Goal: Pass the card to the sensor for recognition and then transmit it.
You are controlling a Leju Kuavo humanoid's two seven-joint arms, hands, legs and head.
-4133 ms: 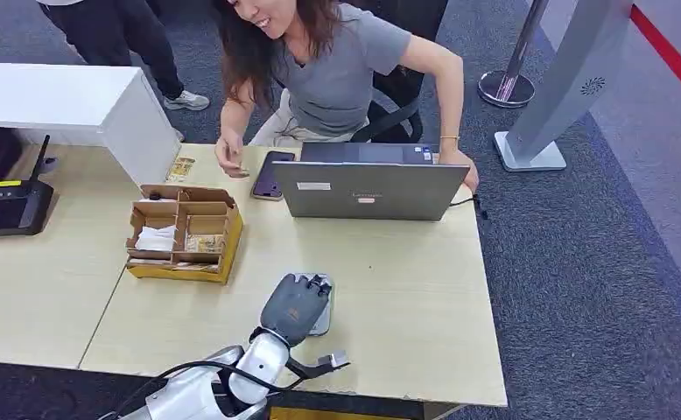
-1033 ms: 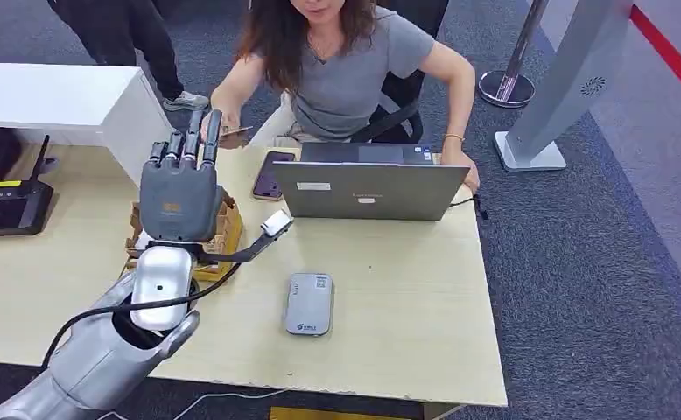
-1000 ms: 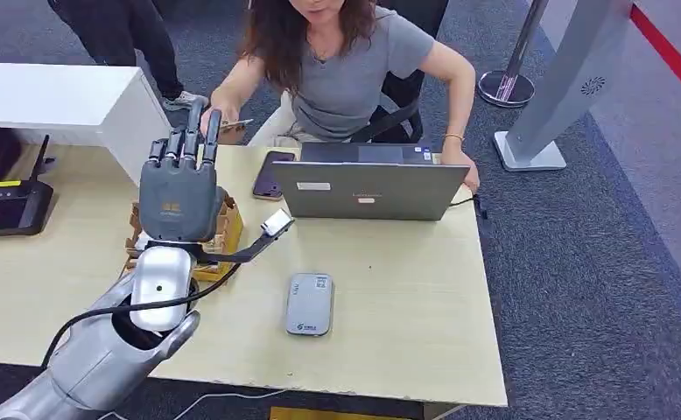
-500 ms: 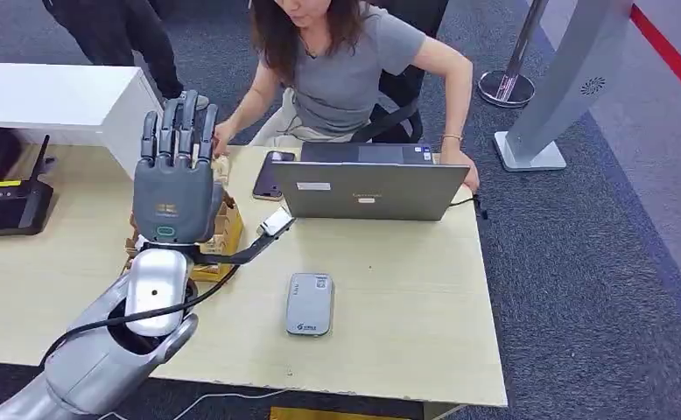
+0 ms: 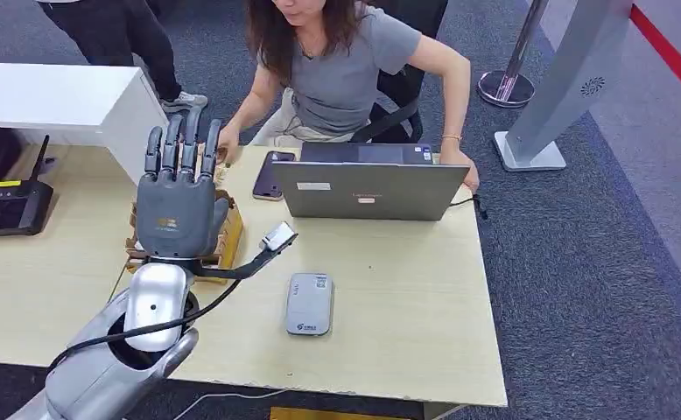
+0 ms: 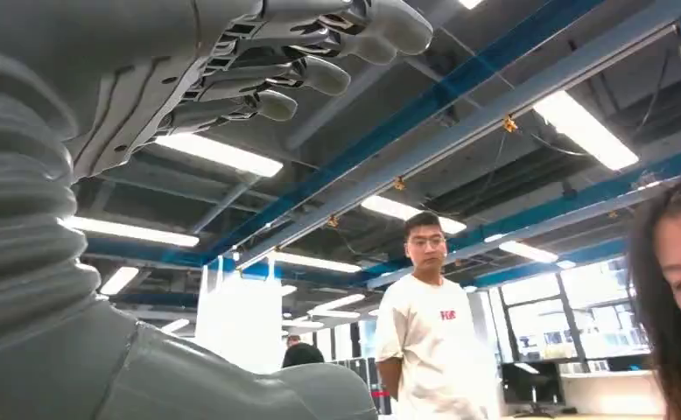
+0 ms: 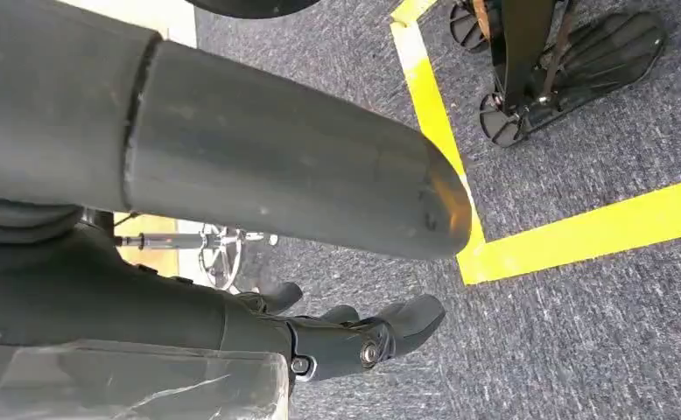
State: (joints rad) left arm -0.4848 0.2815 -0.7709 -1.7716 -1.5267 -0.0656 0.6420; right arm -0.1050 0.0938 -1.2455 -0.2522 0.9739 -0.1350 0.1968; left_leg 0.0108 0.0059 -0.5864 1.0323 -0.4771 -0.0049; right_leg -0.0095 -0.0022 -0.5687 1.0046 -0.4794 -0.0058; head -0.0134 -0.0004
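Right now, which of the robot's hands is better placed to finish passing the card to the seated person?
Left. The left hand is raised above the table, fingers extended toward the person's hand. The right hand hangs low over the carpet. Neither hand holds a card.

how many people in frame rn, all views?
2 in head view: one seated behind the laptop, grey shirt; one standing far left, legs only. Left wrist view adds others standing; overlap unclear.

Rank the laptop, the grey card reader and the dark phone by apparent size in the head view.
1. Laptop, clearly largest.
2. Card reader.
3. Phone, looks slightly smaller, but the laptop hides part of it and it lies farther from the camera, so these two are uncertain.
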